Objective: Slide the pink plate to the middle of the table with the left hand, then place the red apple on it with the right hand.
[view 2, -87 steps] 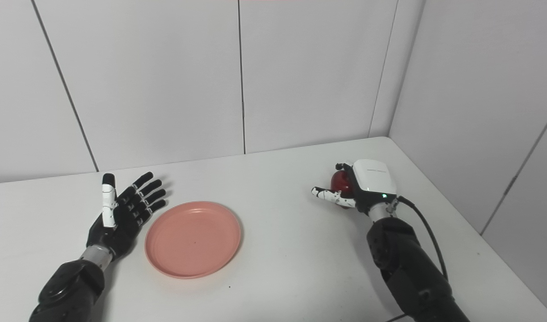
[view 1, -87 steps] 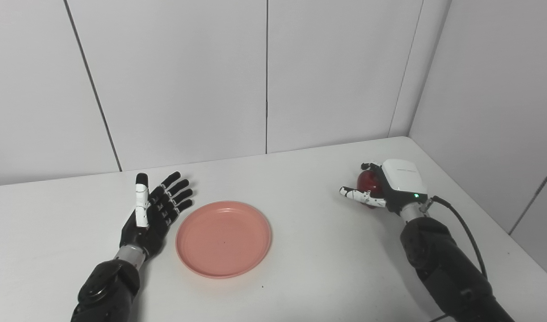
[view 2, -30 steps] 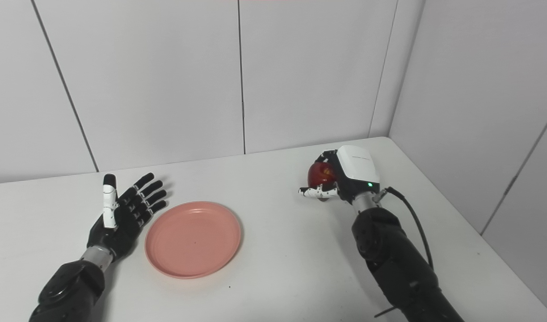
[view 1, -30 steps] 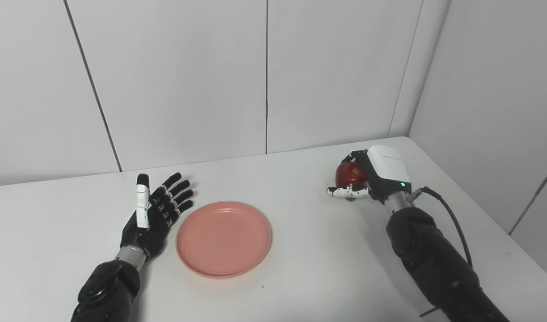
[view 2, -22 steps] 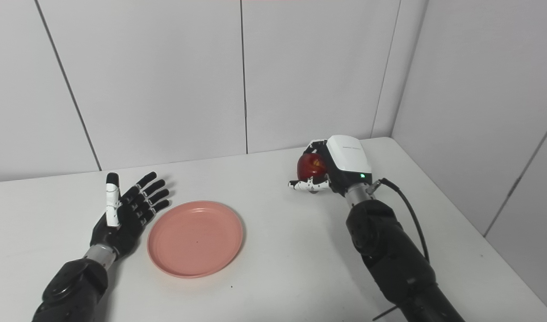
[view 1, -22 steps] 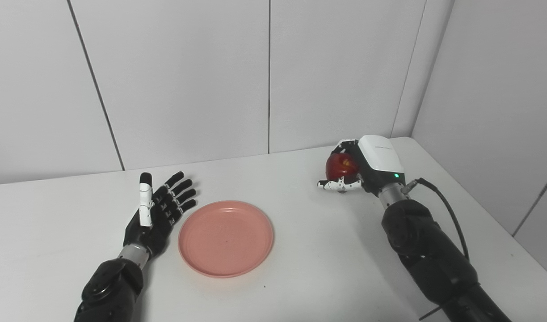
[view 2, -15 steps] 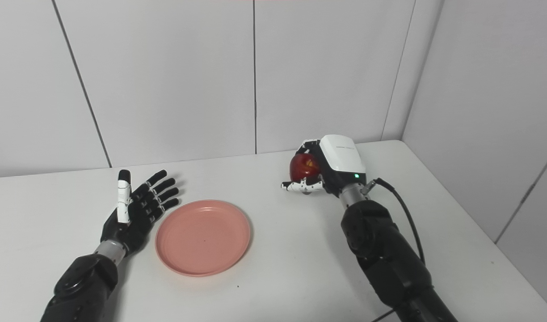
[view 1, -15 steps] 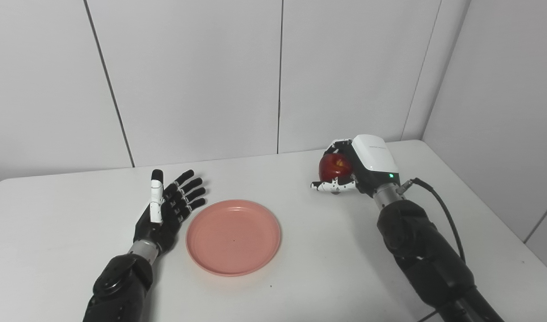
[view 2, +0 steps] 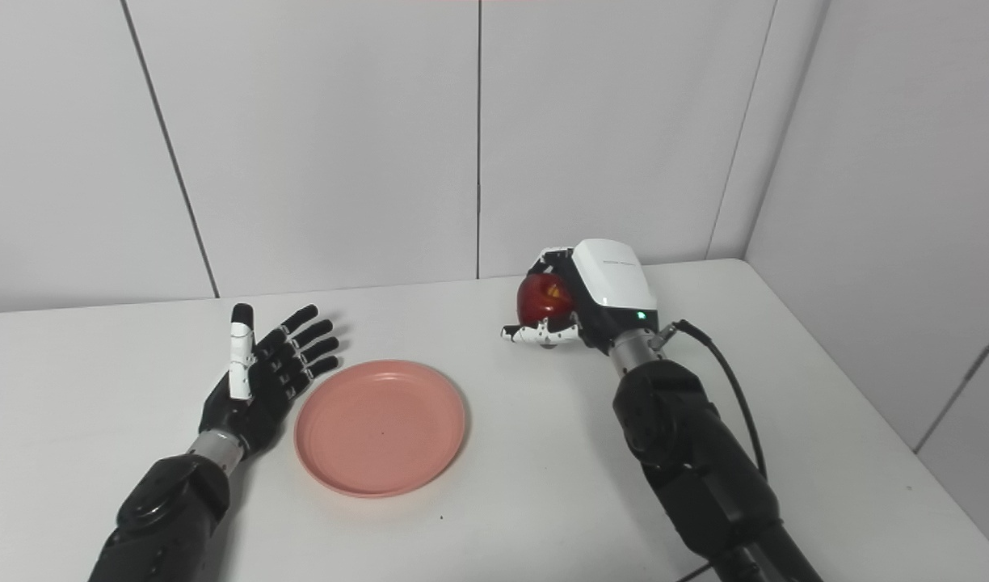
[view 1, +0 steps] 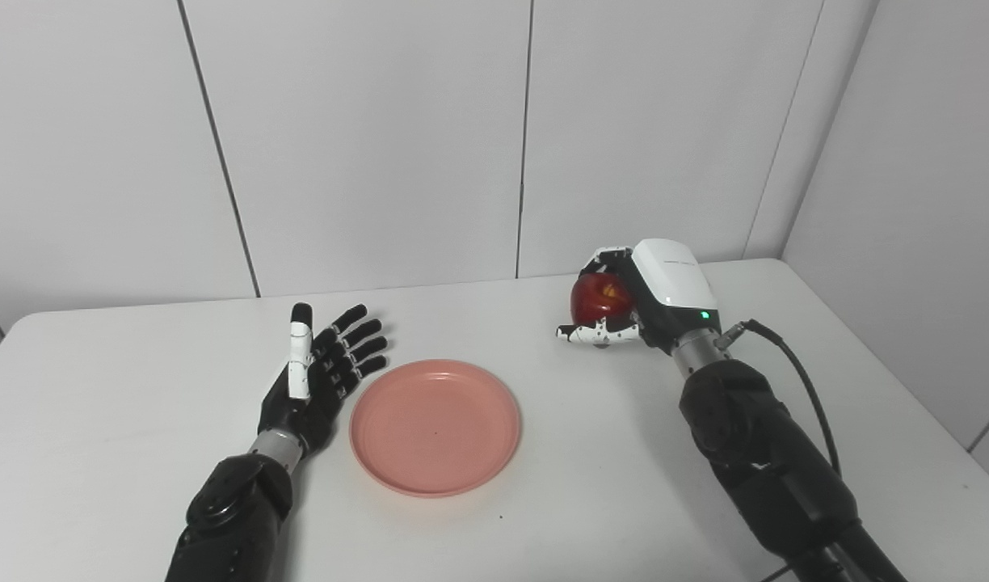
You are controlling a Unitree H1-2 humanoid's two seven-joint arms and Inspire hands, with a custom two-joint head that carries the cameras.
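Left eye view: my right hand [view 1: 624, 311] has its fingers wrapped round the apple [view 1: 595, 297], off the table. Plate [view 1: 435, 427] lies left and nearer, so I judge the carry runs that way. Left hand [view 1: 321, 376] rests spread just beside the plate's left rim.

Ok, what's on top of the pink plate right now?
Nothing: the pink plate lies bare on the table. The red apple is held above the table in the right hand, off to the plate's right. The open left hand rests beside its left rim.
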